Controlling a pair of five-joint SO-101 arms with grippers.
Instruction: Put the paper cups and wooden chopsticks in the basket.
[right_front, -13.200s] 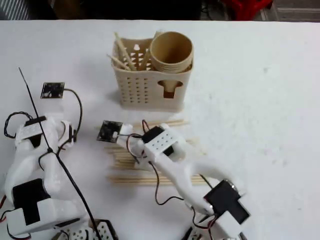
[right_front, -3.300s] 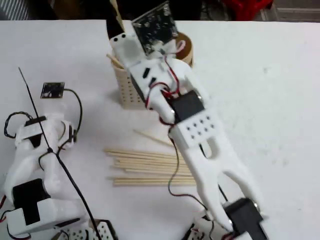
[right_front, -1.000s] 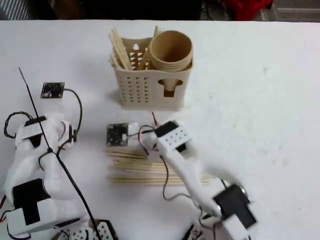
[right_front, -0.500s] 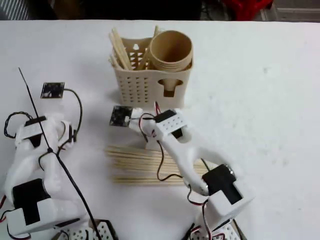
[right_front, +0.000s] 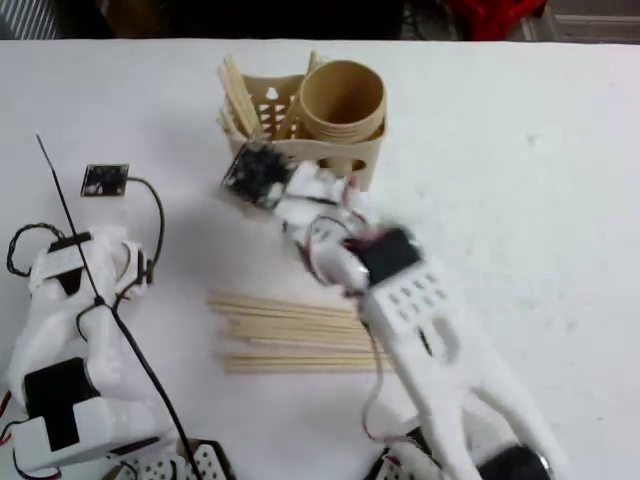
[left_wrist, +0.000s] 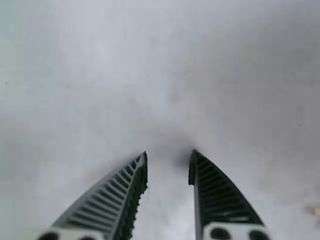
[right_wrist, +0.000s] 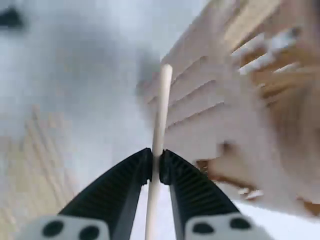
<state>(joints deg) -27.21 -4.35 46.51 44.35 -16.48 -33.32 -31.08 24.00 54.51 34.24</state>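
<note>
Chopstick (right_wrist: 161, 110) pinched tight between the ribbed jaws of the right gripper (right_wrist: 155, 156), nothing else in the grip. Runs lengthwise along the fingers, long axis in line with them, one end back toward the wrist, the other rounded end sticking out well past the fingertips. Points straight ahead at the slotted wall of the basket (right_wrist: 210, 100), tip close in front of that wall, contact impossible to judge. Off to one side of the jaws and lower, on the white table (right_wrist: 75, 65), loose chopsticks (right_wrist: 30, 165) lying flat, well apart from the held one.

Seen from the high view, right arm (right_front: 430, 340) stretched from the near edge toward the basket (right_front: 372, 152), gripper end blurred just in front of its near wall. Behind the gripper, back along the arm, the loose chopsticks (right_front: 290, 335) in a flat bundle, long axes roughly parallel and crosswise to the arm. Ahead of the gripper, inside the basket, stacked paper cups (right_front: 343, 98) upright, mouth up, in one compartment. Beside them standing chopsticks (right_front: 238, 92) on end, leaning, tops above the rim.

Left gripper (left_wrist: 167, 157) with jaws a little apart and nothing between them, pointed at the white table. Left arm (right_front: 70, 320) folded, well away from basket and bundle.
</note>
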